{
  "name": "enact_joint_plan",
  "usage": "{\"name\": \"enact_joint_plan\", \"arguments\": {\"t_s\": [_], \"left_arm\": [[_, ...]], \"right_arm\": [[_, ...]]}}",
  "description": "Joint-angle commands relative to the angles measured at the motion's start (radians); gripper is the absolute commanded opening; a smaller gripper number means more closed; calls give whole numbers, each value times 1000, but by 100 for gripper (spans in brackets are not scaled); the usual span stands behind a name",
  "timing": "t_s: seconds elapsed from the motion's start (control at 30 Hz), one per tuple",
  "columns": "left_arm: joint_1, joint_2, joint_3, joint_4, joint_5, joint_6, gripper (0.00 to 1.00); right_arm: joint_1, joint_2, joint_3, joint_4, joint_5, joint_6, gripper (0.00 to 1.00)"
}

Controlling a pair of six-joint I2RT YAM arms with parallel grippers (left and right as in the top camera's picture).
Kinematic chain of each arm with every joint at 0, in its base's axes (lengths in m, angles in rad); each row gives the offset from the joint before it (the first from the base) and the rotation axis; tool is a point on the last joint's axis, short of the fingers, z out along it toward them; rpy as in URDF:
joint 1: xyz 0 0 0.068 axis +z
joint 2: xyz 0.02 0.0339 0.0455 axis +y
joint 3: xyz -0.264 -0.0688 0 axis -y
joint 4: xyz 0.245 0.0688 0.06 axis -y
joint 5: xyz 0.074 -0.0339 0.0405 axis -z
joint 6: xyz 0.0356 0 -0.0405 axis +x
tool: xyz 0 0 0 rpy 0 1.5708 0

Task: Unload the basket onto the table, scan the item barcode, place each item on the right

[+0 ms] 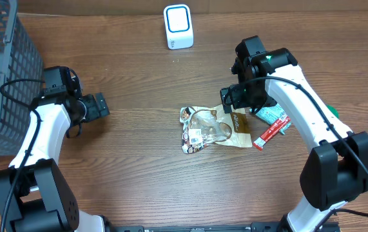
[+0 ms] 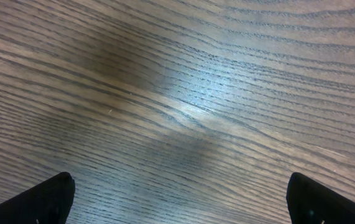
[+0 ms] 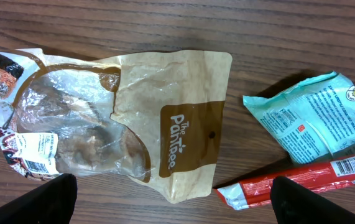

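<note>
Snack pouch [image 3: 165, 124] w/ brown "The Pantree" panel lies flat on the wood surface [image 3: 165, 25], just ahead of my right fingers [image 3: 37, 202]. Both tips are spread wide and released, nothing btwn them, not touching the pouch. Its white barcode label [image 3: 34, 155] faces up at the clear end, close above one tip. By the other tip lies a red bar wrapper [image 3: 301, 177], barcode up, its end near the pouch's corner. A teal packet [image 3: 317, 118] lies just beyond it, apart from the pouch. My left fingers [image 2: 37, 199] are wide open too, over bare wood, well apart from the pouch. White scanner [image 1: 178, 26] stands upright, well beyond both sets of fingers. Grey wire basket [image 1: 3, 77] sits on the outer side of my left arm.
</note>
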Motion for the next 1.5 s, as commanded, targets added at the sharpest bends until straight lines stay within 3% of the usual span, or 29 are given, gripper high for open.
{"name": "enact_joint_plan", "arguments": {"t_s": [0.0, 1.0, 1.47], "left_arm": [[3, 5, 18, 0, 7, 15, 100], [5, 5, 18, 0, 8, 15, 100], [5, 5, 18, 0, 7, 15, 100]], "right_arm": [[-3, -5, -5, 5, -6, 3, 100], [-2, -22, -5, 9, -6, 3, 100], [5, -380, -4, 9, -6, 3, 100]]}}
